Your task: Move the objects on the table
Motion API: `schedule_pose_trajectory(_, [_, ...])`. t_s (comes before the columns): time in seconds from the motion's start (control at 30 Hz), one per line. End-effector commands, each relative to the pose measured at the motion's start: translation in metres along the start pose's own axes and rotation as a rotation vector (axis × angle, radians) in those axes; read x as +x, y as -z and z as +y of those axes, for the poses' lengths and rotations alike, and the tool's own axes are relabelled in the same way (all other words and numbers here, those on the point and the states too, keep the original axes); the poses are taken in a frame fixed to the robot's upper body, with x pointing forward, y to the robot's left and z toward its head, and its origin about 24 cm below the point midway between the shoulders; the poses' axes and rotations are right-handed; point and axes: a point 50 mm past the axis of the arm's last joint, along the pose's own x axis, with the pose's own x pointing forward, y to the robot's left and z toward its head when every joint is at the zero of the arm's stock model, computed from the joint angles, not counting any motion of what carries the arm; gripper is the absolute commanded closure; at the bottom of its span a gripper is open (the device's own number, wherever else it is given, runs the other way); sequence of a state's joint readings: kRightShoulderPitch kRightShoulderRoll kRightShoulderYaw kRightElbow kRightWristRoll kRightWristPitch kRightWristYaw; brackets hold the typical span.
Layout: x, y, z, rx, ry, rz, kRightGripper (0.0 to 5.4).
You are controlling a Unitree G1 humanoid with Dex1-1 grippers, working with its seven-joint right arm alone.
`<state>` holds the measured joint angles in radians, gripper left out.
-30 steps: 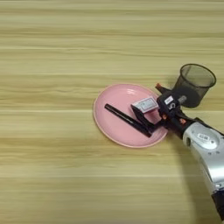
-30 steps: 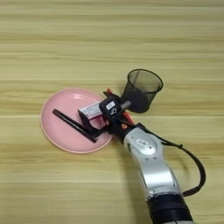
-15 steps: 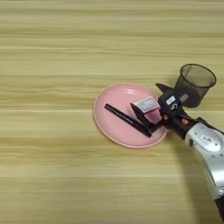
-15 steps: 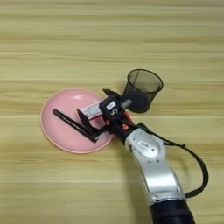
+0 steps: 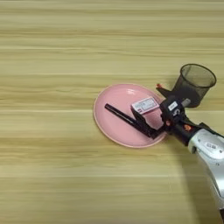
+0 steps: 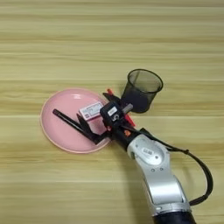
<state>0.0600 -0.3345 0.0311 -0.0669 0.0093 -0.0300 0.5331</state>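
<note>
On the table (image 5: 52, 52) the pink plate (image 5: 111, 127) carries the marker pen (image 5: 120, 116) and white box (image 5: 145, 105). The right gripper (image 5: 148, 110) spreads its fingers wide around the box, the lower finger (image 5: 142, 124) lying against the marker's end.

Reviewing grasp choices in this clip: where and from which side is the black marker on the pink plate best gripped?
Probably at the free upper-left half of the black marker, from above, fingers closing across its slim width. It lies flat and diagonal on the pink plate; its lower-right end sits under the gripper, close to the white box, so that end is crowded.
</note>
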Motion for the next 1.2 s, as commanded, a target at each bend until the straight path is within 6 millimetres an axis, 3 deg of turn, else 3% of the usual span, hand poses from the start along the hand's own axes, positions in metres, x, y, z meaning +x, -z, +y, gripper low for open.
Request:
schedule_pose_trajectory(0.03, [-0.005, -0.022, -0.006, -0.059, 0.000, -0.072, 0.04])
schedule_pose_trajectory(0.4, [-0.015, -0.022, -0.001, -0.064, -0.036, -0.032, 0.04])
schedule_pose_trajectory(1.2, [-0.009, 0.003, 0.005, -0.043, -0.100, 0.089, 0.04])
